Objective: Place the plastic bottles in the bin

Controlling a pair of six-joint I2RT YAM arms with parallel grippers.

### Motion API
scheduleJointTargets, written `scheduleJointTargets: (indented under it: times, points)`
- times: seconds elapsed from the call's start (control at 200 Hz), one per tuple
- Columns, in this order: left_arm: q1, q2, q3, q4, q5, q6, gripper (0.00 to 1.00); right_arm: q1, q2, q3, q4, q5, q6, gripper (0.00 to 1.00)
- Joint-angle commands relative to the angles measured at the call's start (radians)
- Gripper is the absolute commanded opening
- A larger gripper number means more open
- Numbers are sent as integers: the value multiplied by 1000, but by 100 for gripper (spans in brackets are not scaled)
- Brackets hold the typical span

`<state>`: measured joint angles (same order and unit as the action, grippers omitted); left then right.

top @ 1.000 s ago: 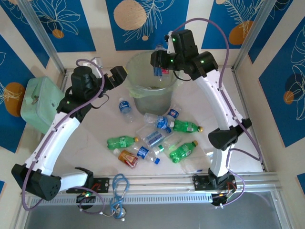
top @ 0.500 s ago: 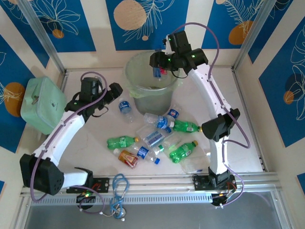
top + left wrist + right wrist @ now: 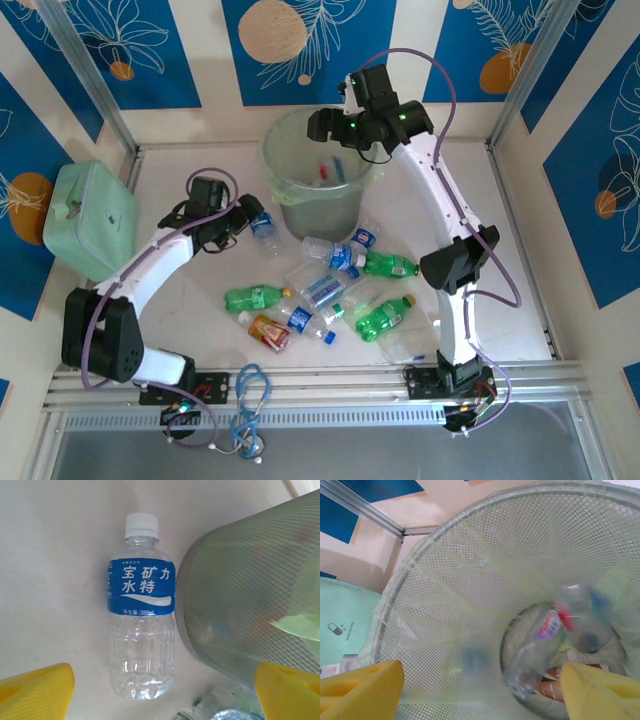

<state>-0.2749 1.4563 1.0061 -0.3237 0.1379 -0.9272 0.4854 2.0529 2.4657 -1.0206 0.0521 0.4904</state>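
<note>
Both jaws spread: my right gripper dropped its clear bottle into the bin; my left gripper descended over the blue-labelled bottle on the white tabletop, blue walls around.

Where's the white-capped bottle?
In the top view, the white-capped bottle lies on the table just left of the bin, ahead of the open left pincer.

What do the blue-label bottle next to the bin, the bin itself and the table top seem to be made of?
The blue-label bottle: clear glossy plastic; the table shows through its ribbed body. Its white cap looks opaque plastic. The bin: see-through grey metal wire mesh, a pale green film liner inside. The table: smooth pale surface with faint veins, perhaps stone or laminate.
</note>
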Motion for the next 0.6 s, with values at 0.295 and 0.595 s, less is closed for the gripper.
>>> scheduleJointTargets:
  times: [0.295,0.595]
  points:
    - [27,240,60,166,72,-68,86,135,-398,-420,131,36,33,83]
    - [29,375,187,70,37,-19,85,137,-532,-635,182,51,81,85]
